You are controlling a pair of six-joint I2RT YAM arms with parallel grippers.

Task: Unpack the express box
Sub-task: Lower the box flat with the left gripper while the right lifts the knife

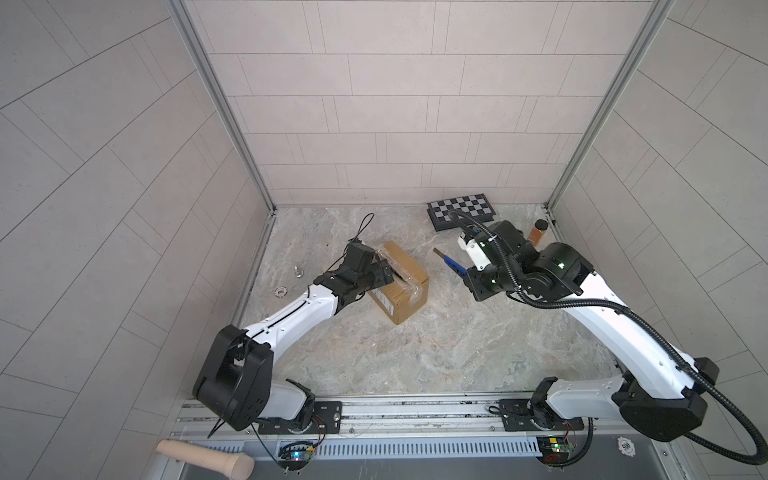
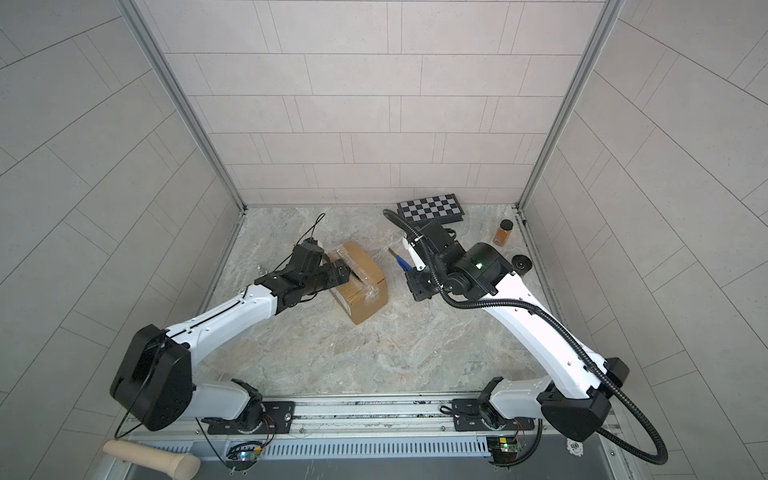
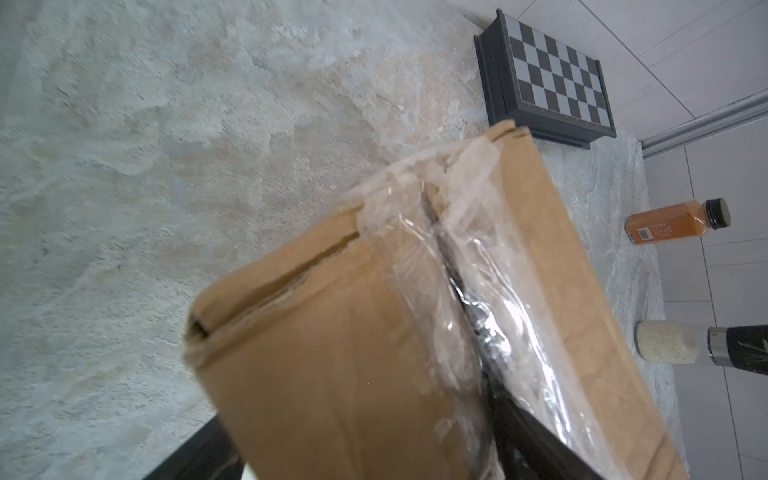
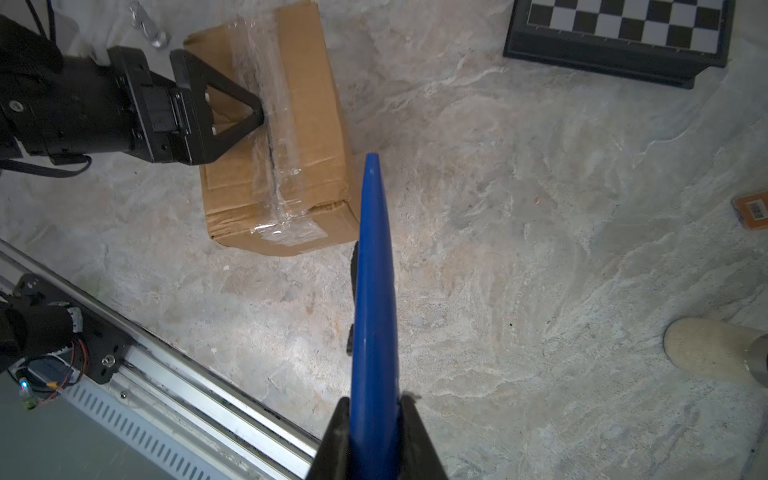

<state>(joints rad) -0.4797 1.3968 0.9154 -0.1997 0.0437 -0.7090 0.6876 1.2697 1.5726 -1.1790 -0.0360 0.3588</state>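
One express box, one blue cutter

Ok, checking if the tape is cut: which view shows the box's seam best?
Left wrist view: the express box fills it, a dark slit along its taped seam. Right wrist view shows it smaller, partly behind the left hand; both top views, tiny.

both top views: high above the express box, on the robot's side of it, tilted down, far, near-identical whole scene. left wrist: right up against the box top, looking along it. right wrist: farther back, facing the box past a blue tool. all four share the box.
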